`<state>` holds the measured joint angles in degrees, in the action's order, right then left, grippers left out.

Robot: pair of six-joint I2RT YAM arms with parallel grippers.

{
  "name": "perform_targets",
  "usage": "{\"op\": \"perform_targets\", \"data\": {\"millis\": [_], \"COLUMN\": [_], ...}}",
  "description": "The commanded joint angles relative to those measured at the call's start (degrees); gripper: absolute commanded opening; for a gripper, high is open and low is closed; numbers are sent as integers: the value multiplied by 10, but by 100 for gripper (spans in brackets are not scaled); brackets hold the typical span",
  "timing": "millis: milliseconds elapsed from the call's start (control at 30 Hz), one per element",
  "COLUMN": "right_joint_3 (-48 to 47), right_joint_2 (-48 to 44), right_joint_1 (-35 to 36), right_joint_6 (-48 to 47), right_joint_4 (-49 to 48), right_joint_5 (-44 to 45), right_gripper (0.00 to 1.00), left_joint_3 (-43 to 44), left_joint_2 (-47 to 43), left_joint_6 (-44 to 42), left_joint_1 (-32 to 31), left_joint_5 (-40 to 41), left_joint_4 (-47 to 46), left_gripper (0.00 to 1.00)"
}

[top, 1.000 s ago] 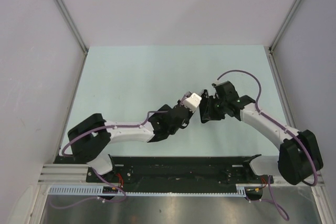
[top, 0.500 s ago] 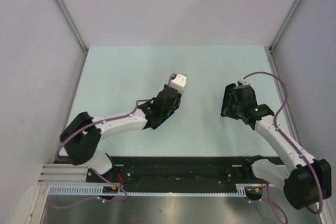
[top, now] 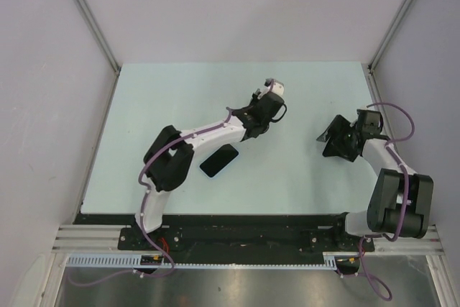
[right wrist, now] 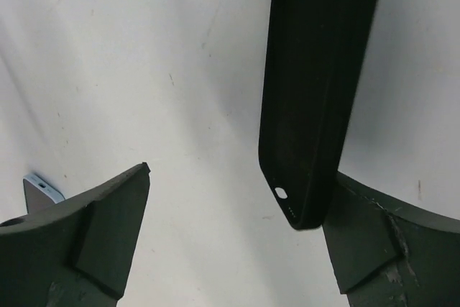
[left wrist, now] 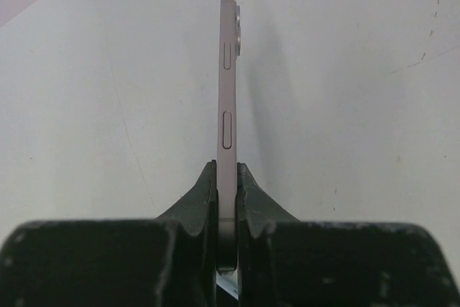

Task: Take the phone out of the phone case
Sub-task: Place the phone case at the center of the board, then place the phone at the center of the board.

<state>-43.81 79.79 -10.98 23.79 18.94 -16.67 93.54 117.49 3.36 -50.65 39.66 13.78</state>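
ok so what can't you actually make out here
Phone: left wrist view shows only its edge; lower end hidden in the left claw.
Case: right wrist view, top cut off by the frame edge.
Dark slab: top view, too small to tell phone from case.

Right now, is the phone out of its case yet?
Yes, that part looks done. The left gripper pinches the phone by its edge, and the phone is bare with its side buttons showing. The case is on its own, beside one finger of the open right gripper. What's probably left is laying the phone down on the table.
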Motion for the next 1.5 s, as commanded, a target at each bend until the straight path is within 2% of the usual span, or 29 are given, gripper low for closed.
{"op": "perform_targets", "data": {"millis": [0, 133, 167, 300, 367, 500, 600, 700, 900, 1000, 1100, 1133, 1200, 1233, 1267, 1333, 1367, 1467], "right_joint_3": [0, 32, 40, 65, 65, 66, 66, 66, 66, 66, 66, 66, 66, 66, 66, 66, 66, 66], "right_joint_2": [-64, -177, -233, -371, -454, -539, -562, -564, -559, -551, -545, -546, -546, -547, -546, -546, -547, -548], "right_joint_1": [-4, -4, -4, -3, 1, 3, 4, 5, 5, 5, 5, 5, 5, 5, 5, 5, 5, 5], "right_joint_6": [-8, 22, 27, 41, 79, 166, 203, 205, 201, 189, 191, 191, 190, 187, 185, 184, 185, 186], "right_joint_4": [5, 39, 48, 146, 160, 219, 221, 220, 228, 226, 223, 222, 223, 225, 227, 231, 232, 228], "right_joint_5": [36, 98, 102, 114, 61, -8, -54, -63, -66, -66, -77, -78, -79, -79, -77, -77, -79, -85], "right_gripper": [100, 100, 100, 99, 100, 100, 100, 100, 100, 100, 99, 100, 100, 100, 100, 100, 100, 100], "left_joint_3": [88, 171, 211, 293, 358, 443, 448, 433, 330, 362, 394, 394, 376, 372, 373, 372, 372, 358], "left_joint_2": [43, 110, 136, 193, 238, 301, 308, 303, 247, 263, 291, 294, 285, 284, 285, 285, 285, 264], "left_joint_6": [-32, -68, -75, -113, -121, -130, -121, -131, -112, -102, -119, -119, -103, -95, -83, -74, -64, -43], "left_joint_1": [1, -1, -10, -34, -43, -50, -45, -37, 33, 80, 97, 100, 108, 110, 113, 115, 115, 115], "left_joint_5": [39, 36, 31, -6, -27, -30, -22, 16, 65, 54, 55, 53, 11, -1, -12, -33, -40, -84], "left_joint_4": [-9, -24, -26, -61, -53, -38, -40, -38, -22, 25, 47, 48, 49, 52, 57, 72, 77, 84], "left_gripper": [0, 0, 0, 0, 0, 0, 0, 0, 0, 0, 1, 4, 28, 37, 50, 65, 77, 97]}}
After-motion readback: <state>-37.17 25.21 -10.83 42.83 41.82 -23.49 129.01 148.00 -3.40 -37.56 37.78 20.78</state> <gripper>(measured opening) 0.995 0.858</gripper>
